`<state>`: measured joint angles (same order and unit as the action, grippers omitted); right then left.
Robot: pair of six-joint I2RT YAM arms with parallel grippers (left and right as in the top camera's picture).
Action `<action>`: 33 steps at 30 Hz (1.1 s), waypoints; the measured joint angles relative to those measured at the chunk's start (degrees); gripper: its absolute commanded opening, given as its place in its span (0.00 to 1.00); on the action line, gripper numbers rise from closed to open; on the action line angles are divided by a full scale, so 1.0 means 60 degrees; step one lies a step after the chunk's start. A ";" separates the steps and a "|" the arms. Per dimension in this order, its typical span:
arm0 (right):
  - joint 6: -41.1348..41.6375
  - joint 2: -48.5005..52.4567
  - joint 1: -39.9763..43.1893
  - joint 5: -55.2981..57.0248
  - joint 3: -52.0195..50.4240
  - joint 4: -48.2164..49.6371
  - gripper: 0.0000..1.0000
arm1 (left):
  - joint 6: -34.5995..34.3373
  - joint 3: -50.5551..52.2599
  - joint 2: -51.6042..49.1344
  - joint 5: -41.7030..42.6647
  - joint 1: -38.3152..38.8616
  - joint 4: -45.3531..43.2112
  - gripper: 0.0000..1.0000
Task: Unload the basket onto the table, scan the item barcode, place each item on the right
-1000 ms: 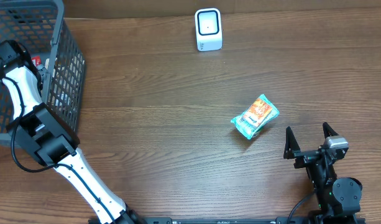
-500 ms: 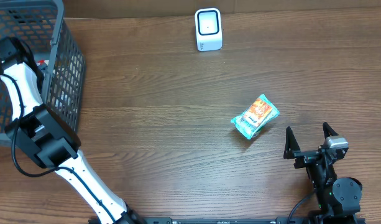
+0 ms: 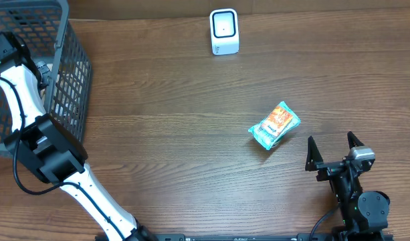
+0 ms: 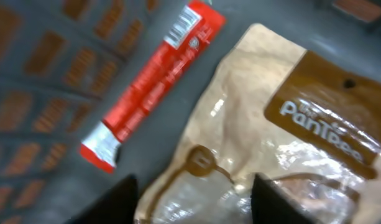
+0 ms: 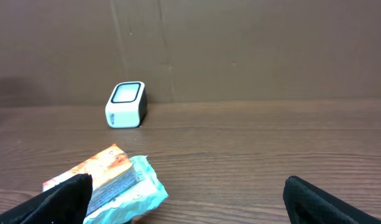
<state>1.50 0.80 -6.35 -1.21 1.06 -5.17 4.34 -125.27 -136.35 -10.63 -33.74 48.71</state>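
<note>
The overhead camera looks straight down from far off on most of the brown wooden desk. The left wrist camera peers, very close and blurred, into the grey plastic mesh basket at the desk's left edge. The right wrist camera sits low near the right front corner, facing the far edge. It shares the white box-shaped scanner and the orange-and-teal foil packet with the overhead view.

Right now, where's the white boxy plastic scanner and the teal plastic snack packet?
white boxy plastic scanner [image 3: 224,27], overhead view, its top face
teal plastic snack packet [image 3: 277,122], overhead view, its orange middle
</note>
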 measured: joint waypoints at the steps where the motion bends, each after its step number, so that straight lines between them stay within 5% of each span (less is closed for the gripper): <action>1: 0.0007 0.0000 -0.0004 -0.0004 0.0000 0.0007 1.00 | 0.0310 0.0007 0.0000 -0.0066 0.0000 -0.0149 0.73; 6: 0.0004 0.0000 0.0000 -0.0007 0.0000 0.0000 1.00 | 0.1851 0.0018 0.0000 -0.0087 -0.0131 -0.0889 0.79; 14: 0.0000 0.0000 0.0000 -0.0004 0.0000 0.0007 1.00 | 0.2477 0.0018 -0.0277 0.0554 -0.0659 -0.1905 0.77; 19: 0.0004 0.0000 0.0000 -0.0004 0.0000 0.0004 1.00 | 0.2594 0.0018 -0.1151 0.0911 -0.0834 -0.2539 0.63; 26: 0.0000 0.0000 0.0000 -0.0007 0.0000 0.0007 1.00 | 0.2492 -0.0022 -0.1636 0.1530 -0.0823 -0.3308 0.54; 28: 0.0000 0.0000 0.0000 -0.0004 0.0000 0.0004 1.00 | 0.2280 -0.0095 -0.1676 0.1548 -0.0823 -0.3224 0.41; 31: 0.0000 0.0000 0.0000 -0.0004 0.0000 0.0007 1.00 | 0.1843 -0.0244 -0.1745 0.1690 -0.0823 -0.2769 0.04; 33: 0.0004 0.0000 0.0000 -0.0007 0.0000 0.0004 1.00 | 0.1515 -0.0339 -0.1763 0.1741 -0.0823 -0.2419 0.04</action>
<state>1.52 0.80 -6.35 -1.26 1.06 -5.15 13.43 -127.31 -146.93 -0.19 -38.68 34.20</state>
